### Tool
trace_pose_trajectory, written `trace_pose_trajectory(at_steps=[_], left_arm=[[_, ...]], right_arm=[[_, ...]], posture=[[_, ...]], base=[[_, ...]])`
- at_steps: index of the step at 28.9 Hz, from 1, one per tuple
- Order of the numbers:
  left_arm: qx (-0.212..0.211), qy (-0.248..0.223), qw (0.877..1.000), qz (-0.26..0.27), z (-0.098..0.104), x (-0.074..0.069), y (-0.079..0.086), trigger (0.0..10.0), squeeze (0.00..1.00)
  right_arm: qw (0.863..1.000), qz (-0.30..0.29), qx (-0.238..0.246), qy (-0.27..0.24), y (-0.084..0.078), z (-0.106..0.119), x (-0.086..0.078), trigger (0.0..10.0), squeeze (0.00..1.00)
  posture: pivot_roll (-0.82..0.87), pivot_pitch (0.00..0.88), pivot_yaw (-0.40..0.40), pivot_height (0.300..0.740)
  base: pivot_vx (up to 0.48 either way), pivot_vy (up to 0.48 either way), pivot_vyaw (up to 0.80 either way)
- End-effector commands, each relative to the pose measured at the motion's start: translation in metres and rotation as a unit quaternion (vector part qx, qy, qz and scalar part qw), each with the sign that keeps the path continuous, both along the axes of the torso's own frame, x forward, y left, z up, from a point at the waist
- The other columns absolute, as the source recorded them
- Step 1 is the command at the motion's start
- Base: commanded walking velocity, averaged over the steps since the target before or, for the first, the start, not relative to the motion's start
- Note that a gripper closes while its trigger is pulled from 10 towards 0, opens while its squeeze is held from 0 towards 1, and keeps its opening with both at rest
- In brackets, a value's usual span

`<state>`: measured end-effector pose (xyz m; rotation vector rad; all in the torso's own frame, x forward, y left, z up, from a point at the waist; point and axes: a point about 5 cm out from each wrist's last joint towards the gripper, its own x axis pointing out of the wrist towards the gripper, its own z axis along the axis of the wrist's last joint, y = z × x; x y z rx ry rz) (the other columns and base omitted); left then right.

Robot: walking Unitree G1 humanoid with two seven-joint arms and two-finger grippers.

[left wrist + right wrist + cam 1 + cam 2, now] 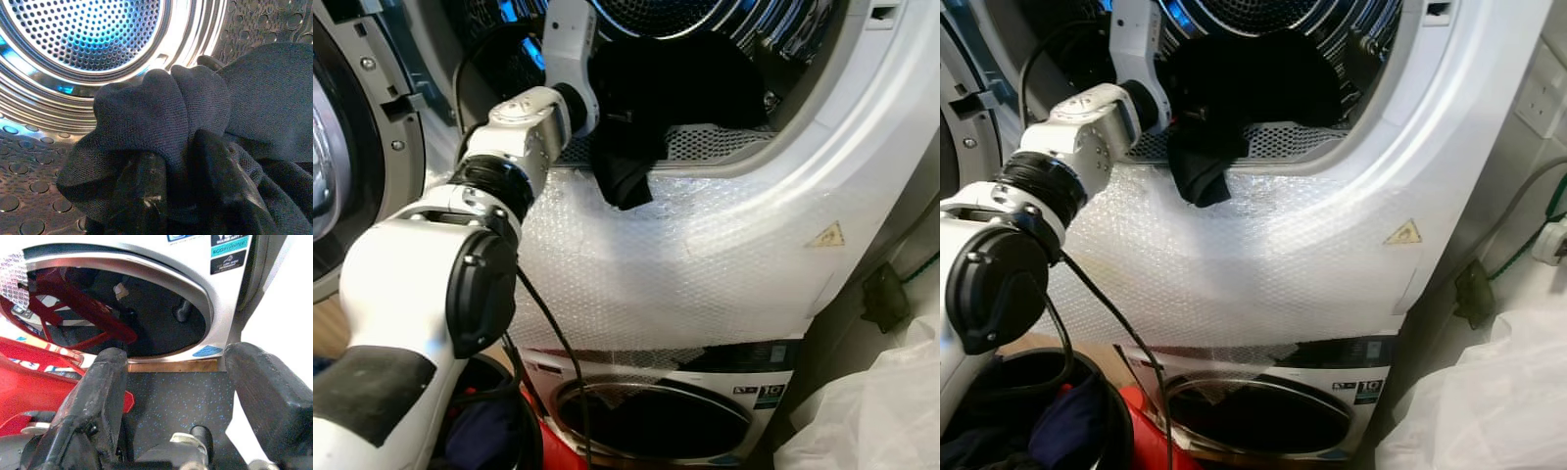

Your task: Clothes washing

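Note:
My left arm reaches into the upper machine's open drum. A black garment lies in the drum mouth, with one end hanging over the rim. In the left wrist view my left gripper is shut on a bunched fold of this dark garment, in front of the perforated steel drum wall. My right gripper hangs low and open, nothing between its fingers, facing the lower machine's round door.
Bubble wrap covers the upper machine's front. The upper door stands open at the left. A lower machine sits beneath. A dark basket with clothes stands at bottom left, a white plastic bag at bottom right.

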<state>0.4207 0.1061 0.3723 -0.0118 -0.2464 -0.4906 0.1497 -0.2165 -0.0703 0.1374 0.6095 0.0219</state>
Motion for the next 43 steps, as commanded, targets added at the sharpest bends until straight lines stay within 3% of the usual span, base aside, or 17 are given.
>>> trace_pose_trajectory(at_steps=[1,3,7,9,11,15,17,24,26,27,32,38,40,41,43], left_arm=[[0.036,-0.009,0.999,0.003,0.009,-0.002,0.002,10.0,1.00],[0.091,-0.004,0.996,0.000,0.005,-0.002,0.002,10.0,1.00],[0.129,-0.005,0.992,-0.011,0.004,-0.002,0.002,10.0,1.00],[0.170,-0.033,0.982,-0.069,0.016,-0.009,0.001,10.0,1.00],[0.168,-0.035,0.982,-0.075,0.017,-0.010,0.001,10.0,1.00],[0.151,-0.063,0.985,-0.061,0.036,-0.013,0.011,10.0,1.00],[0.164,-0.063,0.983,-0.046,0.043,-0.015,0.016,10.0,1.00],[0.172,-0.066,0.979,-0.089,0.056,-0.022,0.022,10.0,1.00],[0.182,-0.061,0.972,-0.132,0.056,-0.026,0.022,10.0,1.00],[0.205,-0.071,0.962,-0.163,0.056,-0.029,0.024,10.0,1.00],[0.226,-0.123,0.942,-0.216,0.066,-0.041,0.032,10.0,1.00],[0.221,-0.154,0.928,-0.258,0.074,-0.051,0.043,10.0,1.00],[0.207,-0.158,0.913,-0.313,0.075,-0.058,0.045,10.0,1.00],[0.204,-0.158,0.909,-0.327,0.074,-0.059,0.045,10.0,0.03],[0.211,-0.155,0.897,-0.355,0.063,-0.060,0.041,10.0,0.00]], right_arm=[[1.000,0.005,0.000,0.006,0.002,-0.001,-0.001,10.0,0.00],[1.000,0.004,-0.001,0.007,0.002,-0.001,-0.001,10.0,0.00],[1.000,0.004,-0.002,0.007,0.002,-0.002,0.000,10.0,0.00],[1.000,0.026,0.004,0.009,0.013,-0.003,0.003,10.0,0.00],[0.999,0.030,0.005,0.011,0.015,-0.003,0.003,10.0,0.00],[0.996,0.088,0.021,0.001,0.042,-0.003,0.012,10.0,0.00],[0.994,0.102,0.028,-0.003,0.052,-0.001,0.018,10.0,0.00],[0.993,0.110,0.029,-0.009,0.061,0.001,0.024,10.0,0.00],[0.994,0.109,0.028,-0.005,0.061,0.000,0.024,10.0,0.00],[0.994,0.109,0.027,-0.003,0.062,0.000,0.024,10.0,0.00],[0.993,0.112,0.028,0.000,0.065,0.000,0.027,10.0,0.00],[0.993,0.110,0.029,-0.004,0.065,0.002,0.033,10.0,0.00],[0.993,0.115,0.029,-0.005,0.066,0.002,0.035,10.0,0.00],[0.993,0.115,0.029,-0.005,0.066,0.002,0.035,10.0,0.00],[0.993,0.112,0.028,-0.003,0.065,0.002,0.035,10.0,0.00]], posture=[[-0.21,0.000,0.085,0.740],[-0.21,0.000,0.087,0.740],[-0.20,0.000,0.085,0.740],[-0.20,0.000,0.088,0.740],[-0.20,0.000,0.088,0.740],[-0.19,0.000,0.087,0.740],[-0.18,0.000,0.087,0.740],[-0.17,0.000,0.095,0.740],[-0.16,0.000,0.096,0.740],[-0.15,0.000,0.097,0.740],[-0.14,0.000,0.099,0.740],[-0.13,0.000,0.093,0.740],[-0.12,0.000,0.089,0.740],[-0.12,0.000,0.090,0.740],[-0.11,0.000,0.088,0.740]], base=[[0.000,0.000,0.00],[0.000,0.000,0.00],[0.000,0.000,0.00],[0.000,0.000,0.00],[0.000,0.000,0.00],[0.000,0.000,0.00],[0.000,0.000,0.00],[0.000,0.000,0.00],[0.000,0.000,0.00],[0.000,0.000,0.00],[0.000,0.000,0.00],[0.000,0.000,0.00],[0.000,0.000,0.00],[0.000,0.000,0.00],[0.000,0.000,0.00]])
